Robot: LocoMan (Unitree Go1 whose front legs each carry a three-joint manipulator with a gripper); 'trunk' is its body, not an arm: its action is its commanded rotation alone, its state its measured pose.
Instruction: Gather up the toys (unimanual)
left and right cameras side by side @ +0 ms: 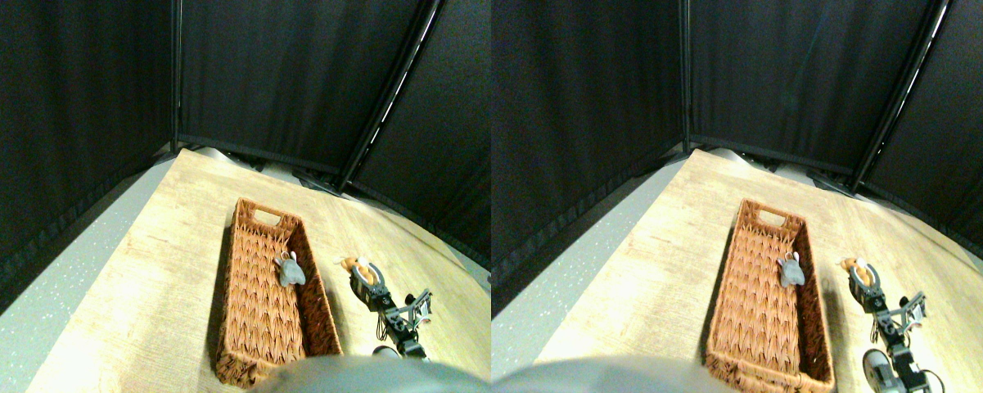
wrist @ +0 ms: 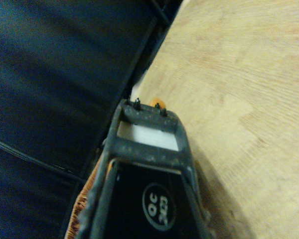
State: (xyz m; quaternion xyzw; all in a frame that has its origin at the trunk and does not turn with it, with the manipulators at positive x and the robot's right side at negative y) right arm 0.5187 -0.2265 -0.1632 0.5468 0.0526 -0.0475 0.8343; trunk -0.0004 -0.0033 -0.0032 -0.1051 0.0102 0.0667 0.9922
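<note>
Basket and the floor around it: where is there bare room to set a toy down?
Most of the basket is bare; only a grey toy lies by its right wall. The wooden floor left of it is free. The strip right of it is crowded by the orange toy and the right gripper.

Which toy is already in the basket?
The grey toy lies inside the basket. The orange toy is outside it, on the table by the hand.

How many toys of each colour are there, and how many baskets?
Grey toy, in the basket: 1
Orange toy, at the claw beside the basket: 1
Basket: 1
Total: 2 toys and 1 basket, 3 things
</note>
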